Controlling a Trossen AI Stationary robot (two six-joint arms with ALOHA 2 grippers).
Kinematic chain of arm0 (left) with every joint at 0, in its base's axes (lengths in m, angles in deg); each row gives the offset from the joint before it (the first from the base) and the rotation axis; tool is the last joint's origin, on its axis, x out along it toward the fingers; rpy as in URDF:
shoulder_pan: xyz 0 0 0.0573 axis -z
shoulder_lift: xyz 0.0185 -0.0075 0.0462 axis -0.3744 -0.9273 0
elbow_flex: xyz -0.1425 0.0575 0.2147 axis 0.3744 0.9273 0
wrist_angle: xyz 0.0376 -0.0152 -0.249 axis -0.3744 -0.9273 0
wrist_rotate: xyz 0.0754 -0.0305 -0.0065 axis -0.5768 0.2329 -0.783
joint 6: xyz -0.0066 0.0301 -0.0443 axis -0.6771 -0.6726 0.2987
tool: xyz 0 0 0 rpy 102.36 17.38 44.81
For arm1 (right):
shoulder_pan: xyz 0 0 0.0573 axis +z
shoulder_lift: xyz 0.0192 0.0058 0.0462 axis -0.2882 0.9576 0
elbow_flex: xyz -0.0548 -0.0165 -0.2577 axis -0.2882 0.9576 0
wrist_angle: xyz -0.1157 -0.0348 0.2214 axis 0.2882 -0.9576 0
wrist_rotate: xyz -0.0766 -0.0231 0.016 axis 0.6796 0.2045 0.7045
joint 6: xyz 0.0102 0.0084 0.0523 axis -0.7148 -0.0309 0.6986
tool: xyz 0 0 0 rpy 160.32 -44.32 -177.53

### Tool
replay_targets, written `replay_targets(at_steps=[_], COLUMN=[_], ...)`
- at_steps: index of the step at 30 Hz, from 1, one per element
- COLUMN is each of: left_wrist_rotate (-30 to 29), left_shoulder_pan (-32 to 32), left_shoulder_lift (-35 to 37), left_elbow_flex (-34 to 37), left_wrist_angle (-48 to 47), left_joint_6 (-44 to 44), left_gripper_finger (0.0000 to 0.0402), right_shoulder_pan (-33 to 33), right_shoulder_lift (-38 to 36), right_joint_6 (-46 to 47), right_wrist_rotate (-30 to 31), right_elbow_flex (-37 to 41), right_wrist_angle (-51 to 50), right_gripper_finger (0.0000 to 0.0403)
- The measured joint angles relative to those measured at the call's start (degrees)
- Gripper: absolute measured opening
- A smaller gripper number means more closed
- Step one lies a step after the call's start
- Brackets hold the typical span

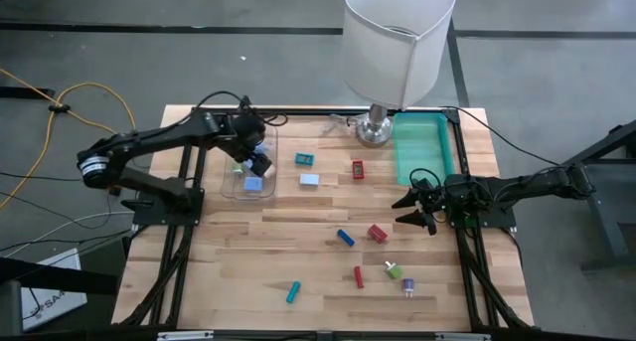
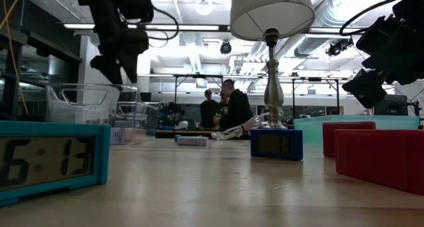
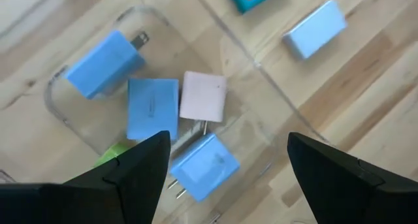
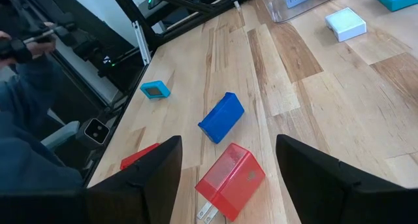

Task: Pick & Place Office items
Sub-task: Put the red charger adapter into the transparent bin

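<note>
The left pincer [image 1: 256,160] hangs spread and empty over the clear plastic bin [image 1: 231,187] on the left side of the desk [image 1: 248,252]. In the left wrist view the bin already holds several small plug-in chargers [image 3: 151,108] — light blue ones and a pale pink one, plus a sliver of green at the edge that is too hidden to name.

The right pincer [image 1: 415,209] waits near the desk's right edge, just below the teal tray [image 1: 402,162], its fingers also parted with nothing between them. Ahead of it in the right wrist view lie a red charger [image 4: 232,180] with its prongs showing and a dark blue block [image 4: 221,117] just beyond.

More pieces are loose on the wood: a light blue block [image 1: 309,179] and a small teal clock [image 1: 304,159] beside the bin, a red piece [image 1: 358,169] further right, and a scatter near the front.

These bits look light, rigid and smooth-sided, so they will likely skid if nudged. The flat opposite faces offer the surest grip; the prongs are best avoided.
</note>
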State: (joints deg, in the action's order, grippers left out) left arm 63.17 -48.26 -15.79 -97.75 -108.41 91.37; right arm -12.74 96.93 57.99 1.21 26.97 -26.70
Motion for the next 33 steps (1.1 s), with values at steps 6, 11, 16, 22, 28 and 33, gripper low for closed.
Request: replay_targets(at_steps=[6,11,16,22,28,33], left_wrist_rotate=[-0.3,-0.2,-0.5,-0.5,-3.4,-12.6], left_shoulder_pan=[1.8,3.1,3.6,4.2,9.8,18.5], left_shoulder_lift=[2.8,4.1,4.5,4.5,4.5,4.5], left_elbow_flex=[0.0,0.0,0.0,-1.8,-5.6,-7.0], left_wrist_angle=[3.3,6.1,8.1,7.8,6.9,7.7], left_joint_6=[-2.1,-4.8,-7.3,-9.6,-10.6,-10.6], left_gripper_finger=[0.0301,0.0301,0.0301,0.0301,0.0301,0.0301], right_shoulder_pan=[0.0,0.0,0.0,0.0,0.0,0.0], right_shoulder_lift=[0.0,0.0,0.0,0.0,0.0,0.0], right_joint_6=[0.0,0.0,0.0,0.0,0.0,0.0], right_wrist_rotate=[0.0,0.0,0.0,0.0,0.0,0.0], right_elbow_flex=[0.0,0.0,0.0,0.0,0.0,0.0], right_wrist_angle=[0.0,0.0,0.0,0.0,0.0,0.0], right_gripper_finger=[0.0235,0.0235,0.0235,0.0235,0.0235,0.0235])
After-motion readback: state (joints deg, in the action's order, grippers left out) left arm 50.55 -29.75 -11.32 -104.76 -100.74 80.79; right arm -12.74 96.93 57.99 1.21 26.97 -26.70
